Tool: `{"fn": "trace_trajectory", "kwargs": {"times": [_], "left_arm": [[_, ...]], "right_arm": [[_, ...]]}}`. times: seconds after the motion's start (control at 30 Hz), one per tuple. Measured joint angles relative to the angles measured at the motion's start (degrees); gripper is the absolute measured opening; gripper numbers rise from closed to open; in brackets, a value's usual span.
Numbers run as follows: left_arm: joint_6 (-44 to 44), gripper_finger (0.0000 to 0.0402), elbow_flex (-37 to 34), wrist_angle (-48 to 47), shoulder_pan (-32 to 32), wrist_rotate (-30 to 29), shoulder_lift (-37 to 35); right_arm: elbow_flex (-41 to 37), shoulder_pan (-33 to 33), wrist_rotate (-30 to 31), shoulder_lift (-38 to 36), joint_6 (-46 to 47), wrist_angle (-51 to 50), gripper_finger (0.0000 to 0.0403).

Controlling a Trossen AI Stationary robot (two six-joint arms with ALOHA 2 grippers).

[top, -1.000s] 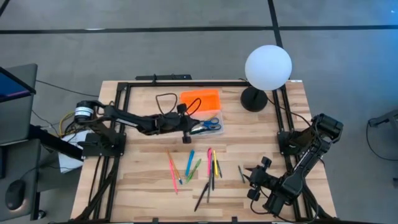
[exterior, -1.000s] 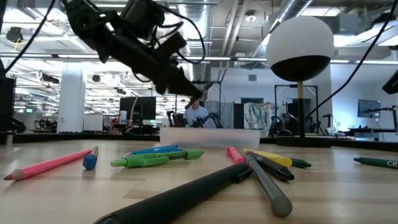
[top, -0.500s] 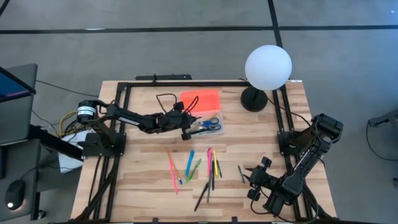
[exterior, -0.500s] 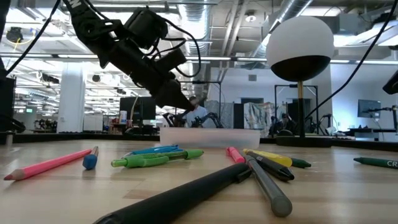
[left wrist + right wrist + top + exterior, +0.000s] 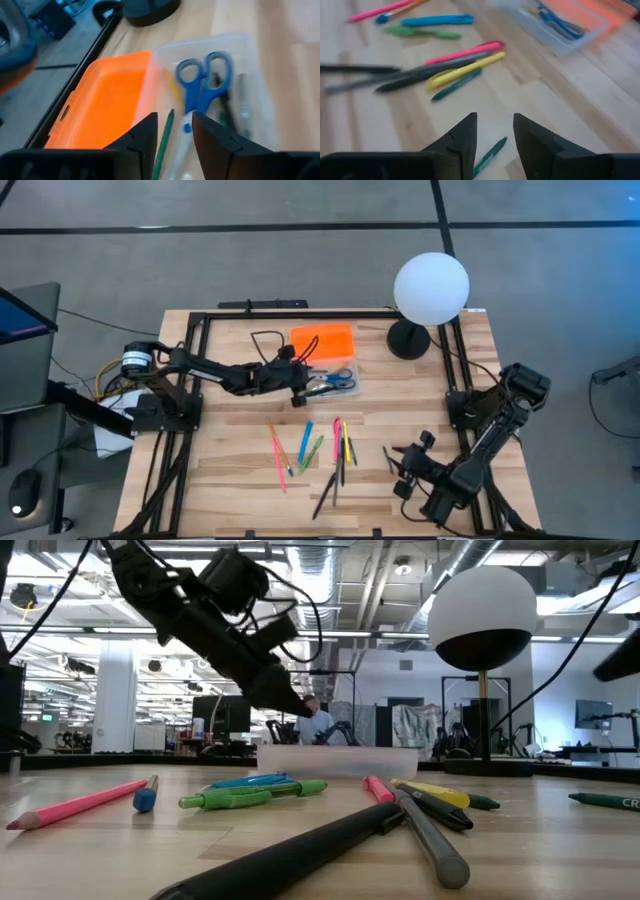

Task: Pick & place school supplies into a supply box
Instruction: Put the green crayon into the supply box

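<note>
The supply box, a clear tray with its orange lid open behind it, stands at the table's far middle. It holds blue-handled scissors and a green pencil. My left gripper hangs open just over the box's left end, the pencil lying below the gap between its fingers. Pens, pencils and markers lie loose on the table's middle. My right gripper stands open at the near right, above a lone green pen.
A white globe lamp on a black foot stands at the far right, beside the box. A black cable loops left of the lid. A black frame borders the table. Bare wood lies between the loose supplies and the box.
My left gripper has tipped down a little over the left end of the supply box. My right gripper has rolled slightly at its place near the right front.
</note>
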Motion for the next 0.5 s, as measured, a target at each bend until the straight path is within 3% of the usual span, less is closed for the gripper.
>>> {"fn": "trace_trajectory", "kwargs": {"times": [0.13,0.33,0.5], "left_arm": [[0.27,0.0119,0.00,-5.78,-3.45,0.08,-4.16],[-2.78,0.0119,0.00,-17.30,-9.13,0.05,-11.63],[-6.85,0.0119,0.00,-26.34,-13.17,0.05,-16.66]], "right_arm": [[0.00,-4.61,-6.17,0.01,3.90,-0.17,0.0123],[0.00,-12.02,-23.84,0.01,5.45,0.30,0.0123],[0.89,-13.42,-27.19,0.01,5.12,1.08,0.0123]]}}
